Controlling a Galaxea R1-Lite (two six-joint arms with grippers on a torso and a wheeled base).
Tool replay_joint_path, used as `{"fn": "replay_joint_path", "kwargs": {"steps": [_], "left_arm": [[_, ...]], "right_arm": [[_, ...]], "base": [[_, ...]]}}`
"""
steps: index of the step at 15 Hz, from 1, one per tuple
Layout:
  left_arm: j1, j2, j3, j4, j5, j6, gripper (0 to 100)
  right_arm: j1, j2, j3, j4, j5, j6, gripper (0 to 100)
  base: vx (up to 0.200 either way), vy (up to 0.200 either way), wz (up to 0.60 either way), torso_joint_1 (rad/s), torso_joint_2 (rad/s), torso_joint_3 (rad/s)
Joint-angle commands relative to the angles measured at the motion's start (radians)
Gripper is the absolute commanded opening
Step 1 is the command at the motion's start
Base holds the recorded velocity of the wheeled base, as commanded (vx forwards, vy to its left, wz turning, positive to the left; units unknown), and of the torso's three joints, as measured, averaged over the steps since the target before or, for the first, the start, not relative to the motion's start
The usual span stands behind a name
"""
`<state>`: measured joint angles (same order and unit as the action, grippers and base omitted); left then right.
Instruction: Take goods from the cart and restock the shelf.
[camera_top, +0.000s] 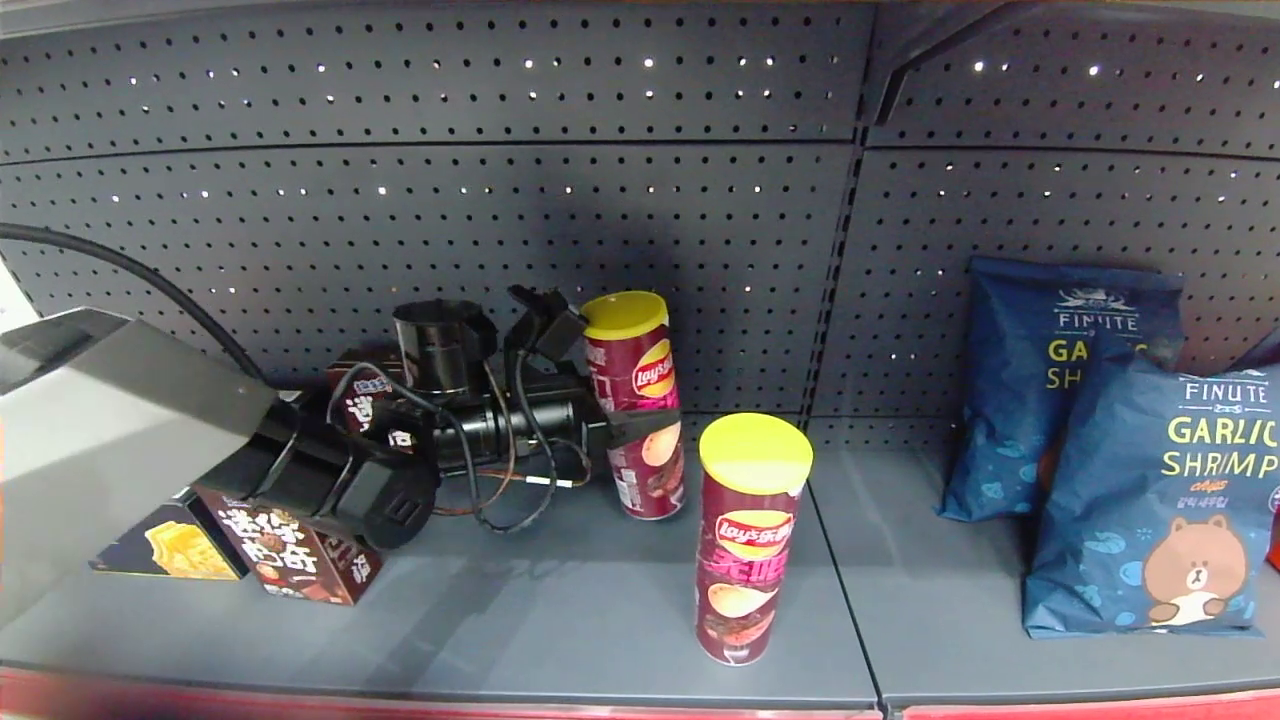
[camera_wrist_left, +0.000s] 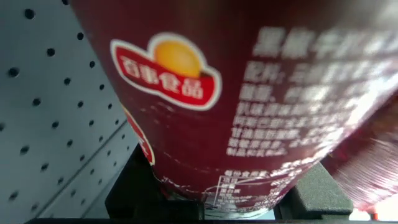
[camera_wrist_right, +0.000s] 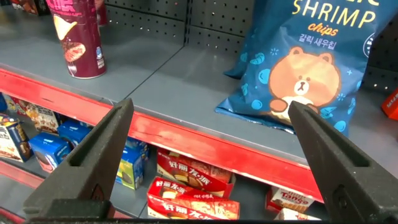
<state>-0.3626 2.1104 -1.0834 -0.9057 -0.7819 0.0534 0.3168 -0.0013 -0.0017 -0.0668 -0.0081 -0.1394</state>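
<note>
Maroon chip can (camera_top: 630, 372) tight between left jaws at shelf's (camera_top: 560, 600) back; right jaws wide apart, empty.

The shelf (camera_top: 560, 600) was matt grey painted metal, as was its perforated back panel (camera_top: 500, 200). The rear chip can (camera_top: 640, 400) and front chip can (camera_top: 752, 560) had glossy printed skins and smooth yellow plastic lids (camera_top: 755, 452). The blue bags (camera_top: 1150, 520) were crinkled, softly shiny film.

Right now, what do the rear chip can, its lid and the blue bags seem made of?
The rear chip can: likely cardboard under glossy printed wrap, with glints. Its lid: probably matte yellow plastic. The blue bags: thin plastic film, creased and puffed.
</note>
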Motion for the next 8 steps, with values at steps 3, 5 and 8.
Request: {"fn": "replay_joint_path", "kwargs": {"steps": [3, 5, 8], "left_arm": [[-0.027, 0.091, -0.099, 0.013, -0.002, 0.0, 0], [-0.032, 0.102, -0.113, 0.033, 0.0, 0.002, 0], [-0.039, 0.118, -0.124, 0.041, 0.0, 0.002, 0]], "right_arm": [[0.001, 0.001, 0.0, 0.001, 0.002, -0.019, 100], [0.001, 0.001, 0.0, 0.001, 0.002, -0.032, 100], [0.001, 0.001, 0.0, 0.001, 0.002, -0.034, 100]], "base": [[0.0, 0.0, 0.0, 0.0, 0.0, 0.0], [0.0, 0.0, 0.0, 0.0, 0.0, 0.0], [0.0, 0.0, 0.0, 0.0, 0.0, 0.0]]}}
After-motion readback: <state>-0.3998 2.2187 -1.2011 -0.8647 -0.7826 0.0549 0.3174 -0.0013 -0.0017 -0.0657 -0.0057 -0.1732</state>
